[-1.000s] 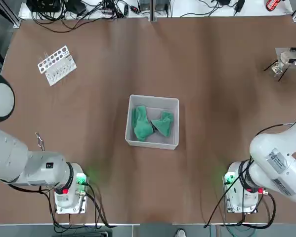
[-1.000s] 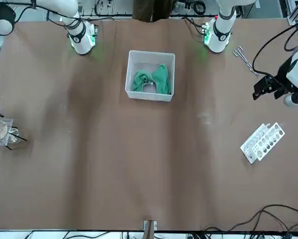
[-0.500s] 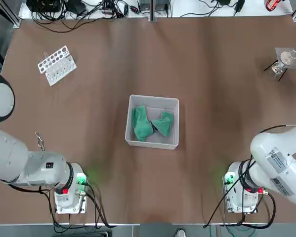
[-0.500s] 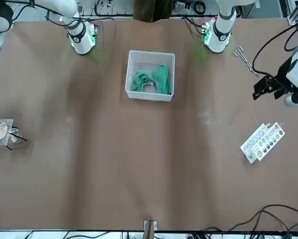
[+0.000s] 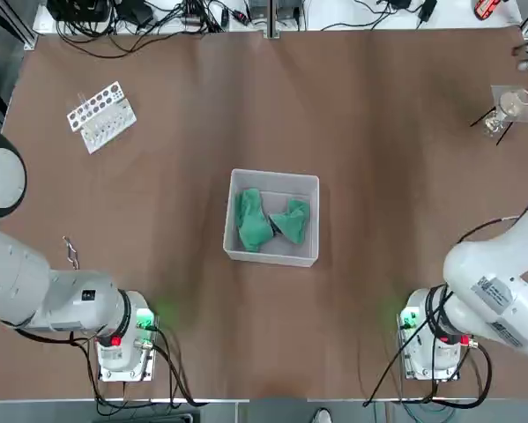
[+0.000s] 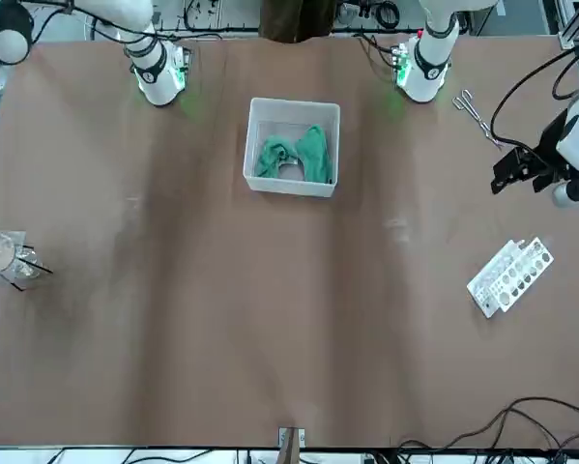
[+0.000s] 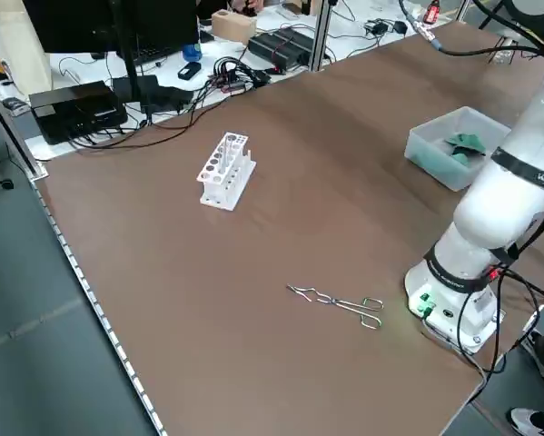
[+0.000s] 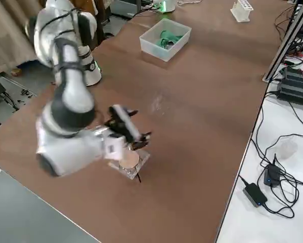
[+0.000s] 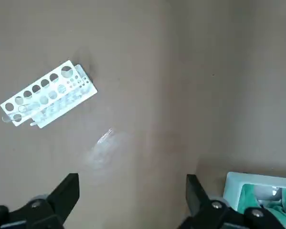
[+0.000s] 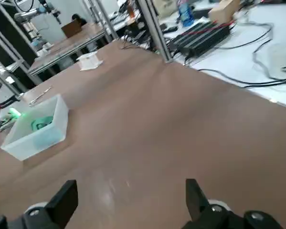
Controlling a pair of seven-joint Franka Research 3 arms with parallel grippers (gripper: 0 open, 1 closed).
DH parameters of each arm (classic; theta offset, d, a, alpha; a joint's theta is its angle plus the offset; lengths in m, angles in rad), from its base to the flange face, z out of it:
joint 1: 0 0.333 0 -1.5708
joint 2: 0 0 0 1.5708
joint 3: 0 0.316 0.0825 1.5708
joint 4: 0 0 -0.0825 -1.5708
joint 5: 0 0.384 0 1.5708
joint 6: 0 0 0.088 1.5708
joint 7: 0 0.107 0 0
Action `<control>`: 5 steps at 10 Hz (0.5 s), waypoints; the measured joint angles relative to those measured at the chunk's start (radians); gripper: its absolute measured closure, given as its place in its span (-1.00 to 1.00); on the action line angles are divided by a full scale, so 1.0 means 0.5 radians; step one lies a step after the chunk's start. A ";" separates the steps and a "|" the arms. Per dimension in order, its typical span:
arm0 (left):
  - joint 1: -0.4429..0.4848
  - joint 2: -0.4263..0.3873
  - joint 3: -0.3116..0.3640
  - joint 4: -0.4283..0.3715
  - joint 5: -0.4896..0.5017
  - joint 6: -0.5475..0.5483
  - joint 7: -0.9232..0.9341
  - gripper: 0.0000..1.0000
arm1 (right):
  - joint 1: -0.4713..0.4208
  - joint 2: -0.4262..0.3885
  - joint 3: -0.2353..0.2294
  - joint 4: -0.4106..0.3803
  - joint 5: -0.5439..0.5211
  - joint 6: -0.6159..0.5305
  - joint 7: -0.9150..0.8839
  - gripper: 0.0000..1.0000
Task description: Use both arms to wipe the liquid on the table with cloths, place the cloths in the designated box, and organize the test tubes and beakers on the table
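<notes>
Both green cloths (image 5: 256,225) lie inside the pale grey box (image 5: 275,177) at the table's middle. The beaker (image 5: 509,107) stands on its wire stand at the far right corner. My right gripper (image 8: 138,136) hovers just above and beside the beaker (image 8: 128,161), open, with nothing between its fingers (image 10: 61,202). My left gripper (image 6: 509,172) hangs open over the table's left side, between the tongs and the white rack (image 6: 509,275). Faint clear test tubes seem to sit in the rack (image 9: 47,100).
Metal tongs (image 5: 70,251) lie near the left arm's base. A faint wet smear (image 9: 102,143) marks the table between rack and box. Cables and power bricks (image 8: 265,177) crowd the bench past the far edge.
My right gripper has risen higher over the table. The beaker stays where it stood. The left arm has not moved.
</notes>
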 joint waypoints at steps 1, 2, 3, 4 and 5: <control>0.000 0.000 0.000 0.000 0.000 0.000 0.000 -0.97 | 0.166 -0.001 0.002 0.002 -0.006 0.063 0.130 -0.99; 0.000 0.000 0.000 0.000 0.000 0.000 0.000 -0.97 | 0.323 -0.001 0.003 0.002 -0.012 0.152 0.236 -0.99; 0.000 0.000 0.000 0.000 0.000 0.000 0.000 -0.97 | 0.464 -0.001 0.003 0.002 -0.016 0.246 0.348 -0.99; 0.001 0.000 0.000 0.000 0.000 0.000 0.000 -0.97 | 0.596 -0.001 0.003 0.002 -0.018 0.355 0.488 -0.99; 0.003 0.000 0.002 0.000 0.000 0.000 0.000 -0.97 | 0.727 -0.001 0.005 0.003 -0.020 0.465 0.625 -0.99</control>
